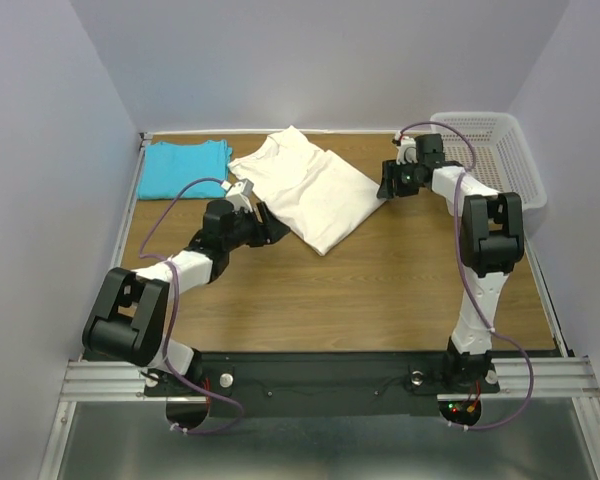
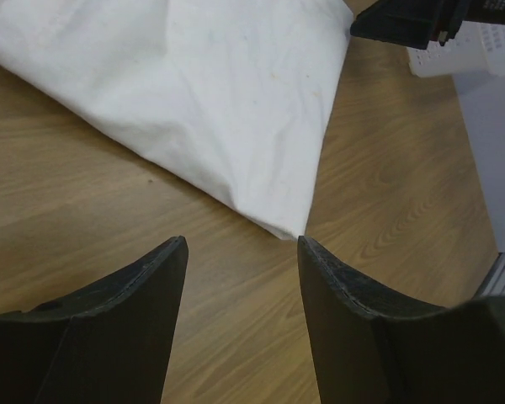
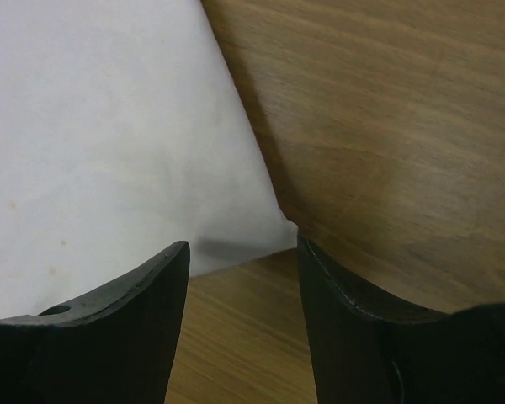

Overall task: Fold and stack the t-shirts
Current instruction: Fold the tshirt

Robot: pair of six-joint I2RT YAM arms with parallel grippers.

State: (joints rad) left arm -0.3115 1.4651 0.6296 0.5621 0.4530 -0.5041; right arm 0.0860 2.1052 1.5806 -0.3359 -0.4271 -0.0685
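A cream t-shirt [image 1: 310, 185] lies partly folded on the wooden table [image 1: 380, 290], toward the back middle. A turquoise t-shirt [image 1: 185, 167] lies folded at the back left corner. My left gripper [image 1: 272, 226] is open just off the cream shirt's near-left edge; in the left wrist view the shirt [image 2: 202, 101] lies ahead of the empty gripper [image 2: 242, 244], over bare wood. My right gripper [image 1: 387, 185] is open at the shirt's right corner; in the right wrist view that corner [image 3: 109, 143] lies just ahead of the gripper [image 3: 242, 248], nothing held.
A white perforated basket [image 1: 495, 150] stands at the back right, beside the right arm. Walls close in the table on three sides. A metal rail [image 1: 330, 375] runs along the near edge.
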